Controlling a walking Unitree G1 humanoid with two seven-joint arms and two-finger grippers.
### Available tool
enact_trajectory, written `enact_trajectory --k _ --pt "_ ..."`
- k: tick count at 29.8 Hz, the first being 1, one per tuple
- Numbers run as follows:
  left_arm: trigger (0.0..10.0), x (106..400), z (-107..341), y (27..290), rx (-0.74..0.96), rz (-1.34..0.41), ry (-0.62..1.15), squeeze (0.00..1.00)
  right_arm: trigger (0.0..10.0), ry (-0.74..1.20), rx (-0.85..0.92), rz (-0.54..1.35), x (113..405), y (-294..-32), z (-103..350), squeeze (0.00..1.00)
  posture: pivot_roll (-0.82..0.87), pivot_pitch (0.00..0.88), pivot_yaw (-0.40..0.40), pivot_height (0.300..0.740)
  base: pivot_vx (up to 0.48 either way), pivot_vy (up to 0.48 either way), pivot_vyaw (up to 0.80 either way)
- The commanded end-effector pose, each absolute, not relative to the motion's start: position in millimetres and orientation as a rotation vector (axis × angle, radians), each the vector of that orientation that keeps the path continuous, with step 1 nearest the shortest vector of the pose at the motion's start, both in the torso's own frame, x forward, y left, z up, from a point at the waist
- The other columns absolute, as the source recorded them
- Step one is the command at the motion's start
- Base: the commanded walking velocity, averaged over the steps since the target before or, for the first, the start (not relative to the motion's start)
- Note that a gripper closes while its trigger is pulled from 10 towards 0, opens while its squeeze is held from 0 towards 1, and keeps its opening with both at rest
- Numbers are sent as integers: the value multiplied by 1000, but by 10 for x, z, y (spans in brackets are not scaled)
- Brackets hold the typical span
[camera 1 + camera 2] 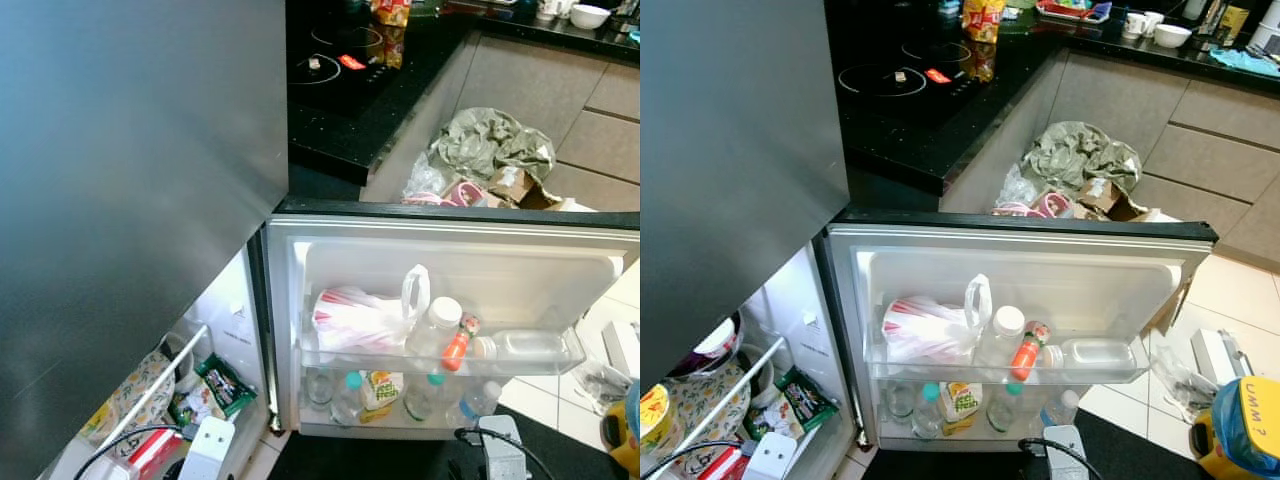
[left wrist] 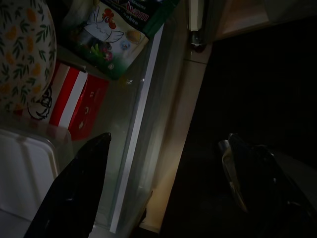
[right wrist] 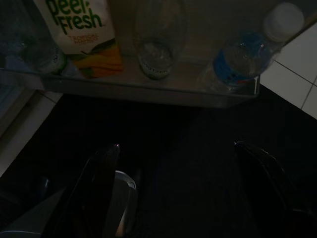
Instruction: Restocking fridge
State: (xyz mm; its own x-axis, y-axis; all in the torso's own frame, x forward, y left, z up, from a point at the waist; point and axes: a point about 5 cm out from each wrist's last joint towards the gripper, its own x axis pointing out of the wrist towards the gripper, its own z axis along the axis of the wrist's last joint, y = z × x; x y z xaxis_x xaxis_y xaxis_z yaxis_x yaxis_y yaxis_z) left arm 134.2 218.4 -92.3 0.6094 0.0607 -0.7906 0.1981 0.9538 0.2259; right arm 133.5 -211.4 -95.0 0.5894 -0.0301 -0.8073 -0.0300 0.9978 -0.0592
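Left eye view looks down on an open fridge door [image 1: 450,240], swung out toward the robot; every place below is given from that door. Left of the door stands the grey fridge body [image 1: 130,200], and below it the lit fridge interior holds a floral bowl [image 1: 135,390], a green snack packet [image 1: 226,385] and a red and white box [image 1: 150,450] on a glass shelf [image 2: 143,124]. The left gripper [image 2: 158,183] hangs low over that shelf's front edge, left of the door, its two black fingers apart and holding nothing.

On the door's upper shelf, from left to right, sit a red-striped plastic bag [image 1: 355,318], an upright clear bottle with a white cap [image 1: 437,325], a small orange bottle [image 1: 457,347] leaning beside it, and a clear bottle lying on its side [image 1: 525,345]. The door's lower shelf holds water bottles [image 1: 345,395] and a juice carton [image 1: 381,388] between them.

The right gripper [image 3: 176,191] hangs just below the door's lower shelf, above dark floor, fingers spread wide and empty.

Behind the door lie a black cooktop counter [image 1: 350,90] and a crumpled grey bag [image 1: 490,140] on the floor. Right of the door stands a yellow and blue container [image 1: 1245,425].
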Motion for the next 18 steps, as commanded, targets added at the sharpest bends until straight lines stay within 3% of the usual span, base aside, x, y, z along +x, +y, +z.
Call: enact_trajectory --k 1,18 --pt "10000 1305 -945 2155 290 -83 933 0 10000 934 -61 -8 1330 -2124 -947 0 -40 0 -78 740 0 0 0" --pt "10000 1278 -959 2148 287 -90 948 0 10000 943 -44 0 1305 -2078 -965 0 -38 0 -76 740 0 0 0"
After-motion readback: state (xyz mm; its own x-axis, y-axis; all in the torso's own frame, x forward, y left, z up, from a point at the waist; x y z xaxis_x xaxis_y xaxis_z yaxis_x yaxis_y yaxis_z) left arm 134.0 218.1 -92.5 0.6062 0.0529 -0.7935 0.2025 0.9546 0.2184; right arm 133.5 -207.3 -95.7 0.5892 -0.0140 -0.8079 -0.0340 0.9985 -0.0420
